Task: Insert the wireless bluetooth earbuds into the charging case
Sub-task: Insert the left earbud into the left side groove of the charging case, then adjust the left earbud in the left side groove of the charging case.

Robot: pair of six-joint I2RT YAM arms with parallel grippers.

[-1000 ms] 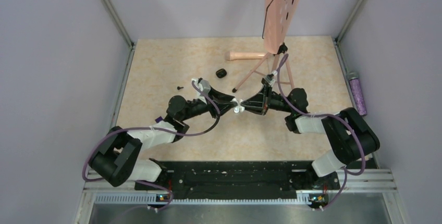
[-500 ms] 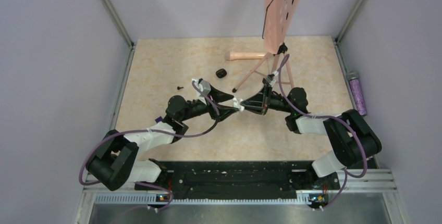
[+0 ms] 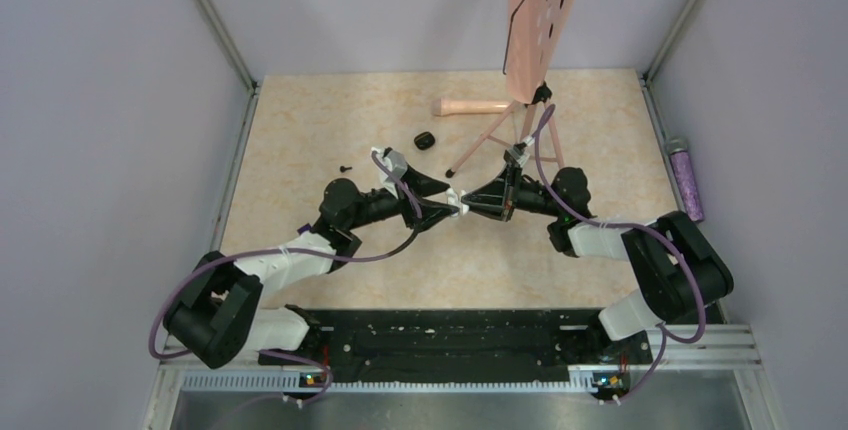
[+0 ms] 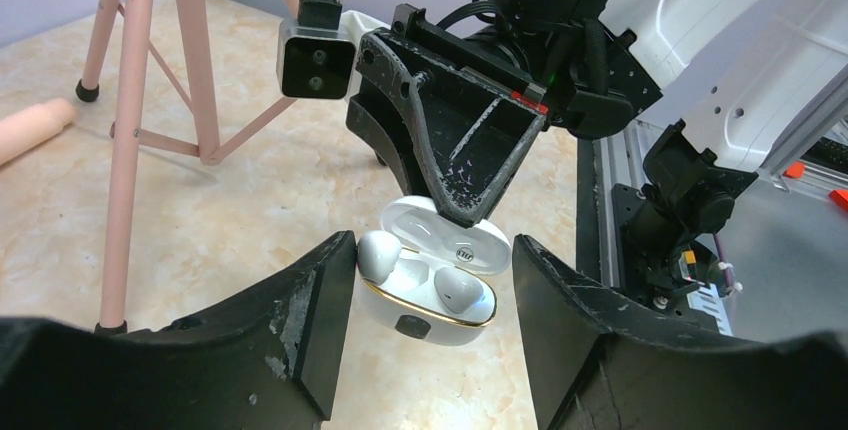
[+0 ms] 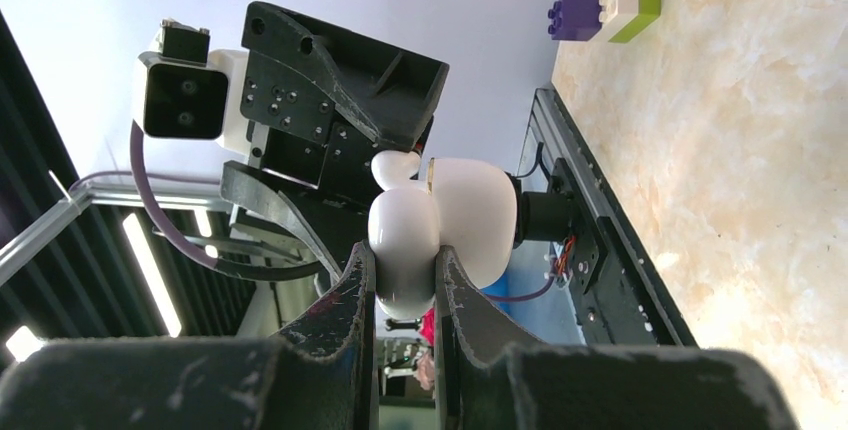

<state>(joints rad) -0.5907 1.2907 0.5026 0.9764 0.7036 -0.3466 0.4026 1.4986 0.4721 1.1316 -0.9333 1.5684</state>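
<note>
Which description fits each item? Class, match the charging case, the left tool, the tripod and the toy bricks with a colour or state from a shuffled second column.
Column 1:
1. charging case
2. left tool
3. tripod
4. toy bricks

Column 2:
A. pink legs
B. purple, white and green
C. white, open, lid pinched by the right tool
D. open, one finger on each side of the case

Pairs: 1-C, 2-D, 3-A, 4-B
</note>
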